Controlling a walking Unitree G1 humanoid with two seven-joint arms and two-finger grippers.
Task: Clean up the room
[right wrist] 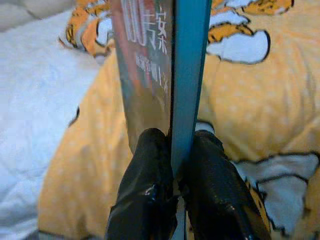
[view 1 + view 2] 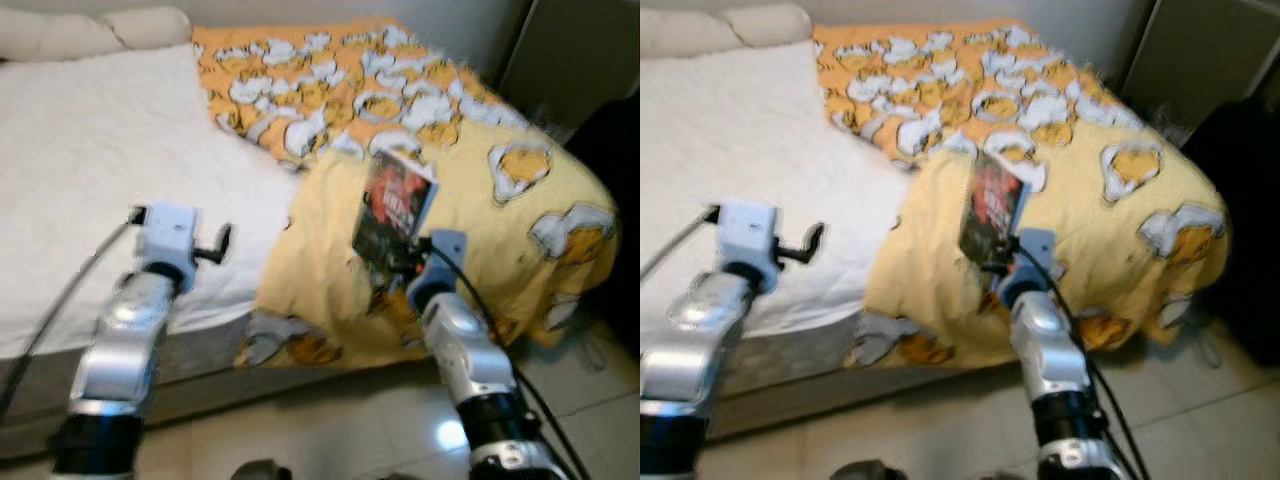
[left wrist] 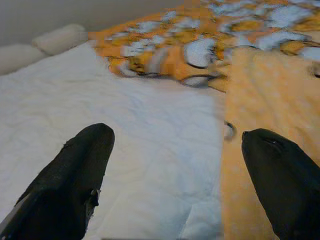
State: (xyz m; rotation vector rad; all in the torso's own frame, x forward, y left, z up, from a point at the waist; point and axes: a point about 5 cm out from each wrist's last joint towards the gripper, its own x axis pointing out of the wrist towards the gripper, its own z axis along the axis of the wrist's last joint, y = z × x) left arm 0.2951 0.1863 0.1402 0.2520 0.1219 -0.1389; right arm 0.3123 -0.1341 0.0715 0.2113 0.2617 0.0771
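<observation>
My right gripper (image 1: 174, 150) is shut on the lower edge of a thin book (image 2: 395, 207) with a dark red cover, holding it upright above the yellow cartoon-print blanket (image 2: 480, 230) at the bed's foot. In the right wrist view the book (image 1: 160, 65) stands edge-on between the two black fingers (image 1: 147, 170). My left gripper (image 3: 175, 150) is open, hovering over the white sheet (image 2: 90, 170) near the bed's front edge; the left gripper (image 2: 222, 243) shows past its white wrist block.
The bed's grey base (image 2: 200, 370) runs along the front, above a pale tiled floor (image 2: 330, 430). Cream pillows (image 2: 90, 30) lie at the head. A dark object (image 2: 615, 200) stands on the right beside the bed.
</observation>
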